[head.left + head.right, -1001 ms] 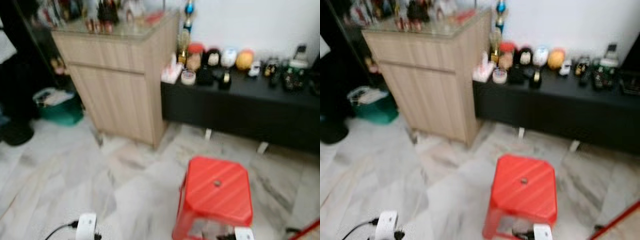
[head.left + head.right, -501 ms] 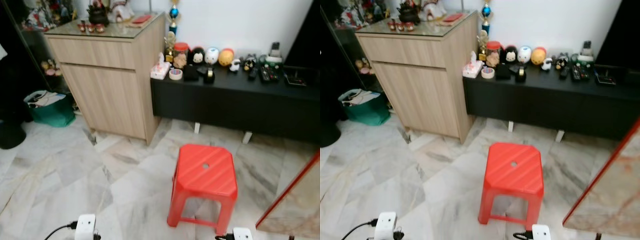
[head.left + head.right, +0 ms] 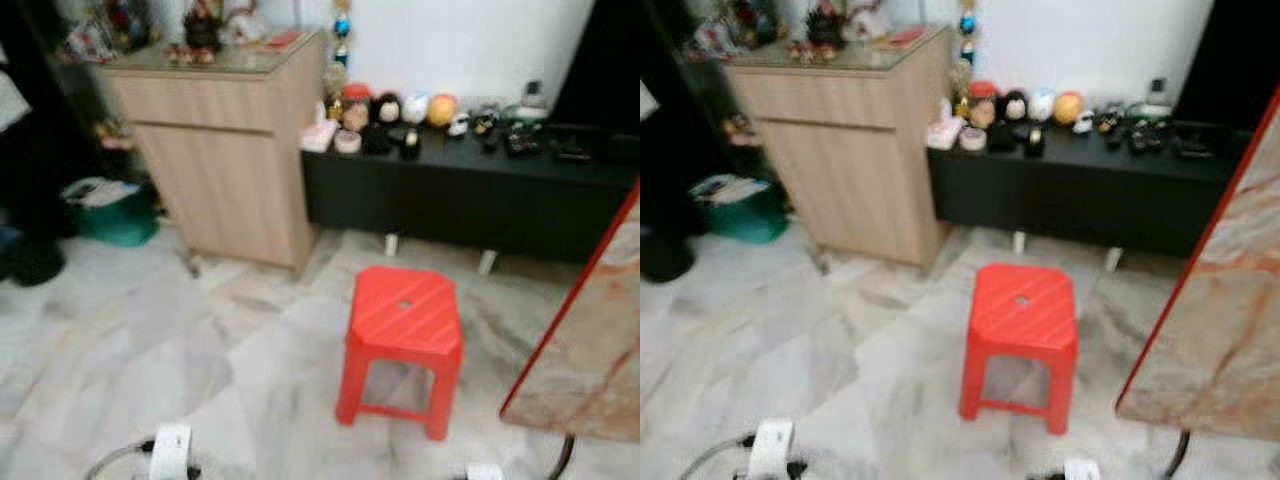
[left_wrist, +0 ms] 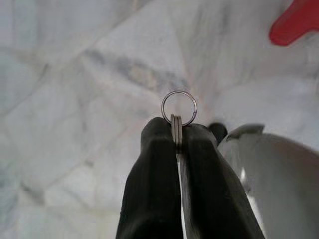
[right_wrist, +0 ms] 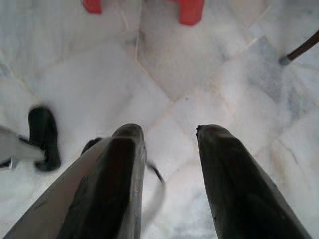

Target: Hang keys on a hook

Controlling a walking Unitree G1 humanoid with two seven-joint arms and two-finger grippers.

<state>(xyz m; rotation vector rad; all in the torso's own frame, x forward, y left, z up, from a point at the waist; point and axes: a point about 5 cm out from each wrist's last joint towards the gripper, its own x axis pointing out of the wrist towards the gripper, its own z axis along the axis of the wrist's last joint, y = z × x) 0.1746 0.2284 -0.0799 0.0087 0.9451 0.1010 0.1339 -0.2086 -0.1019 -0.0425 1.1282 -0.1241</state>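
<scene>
In the left wrist view my left gripper point(image 4: 177, 133) is shut on a silver key ring point(image 4: 179, 107), whose loop sticks out beyond the black fingertips above the marble floor. The keys themselves are hidden between the fingers. In the right wrist view my right gripper point(image 5: 167, 134) stands open with nothing between its fingers, pointing down at the floor. In the eye views the white wrist parts of both arms show at the bottom edge, left point(image 3: 171, 450) and right point(image 3: 1077, 468). No hook can be made out in these blurred views.
A red plastic stool point(image 3: 403, 325) stands on the marble floor straight ahead. Behind it runs a low black bench point(image 3: 470, 180) with small figures, and a tall wooden cabinet point(image 3: 225, 140) to its left. A marble-patterned panel with a red edge point(image 3: 590, 340) leans at the right. A green basket point(image 3: 110, 210) sits at the far left.
The camera has moved and tilted: the stool and furniture sit farther off, and the red-edged panel now takes up more of the right side. The view has blurred again.
</scene>
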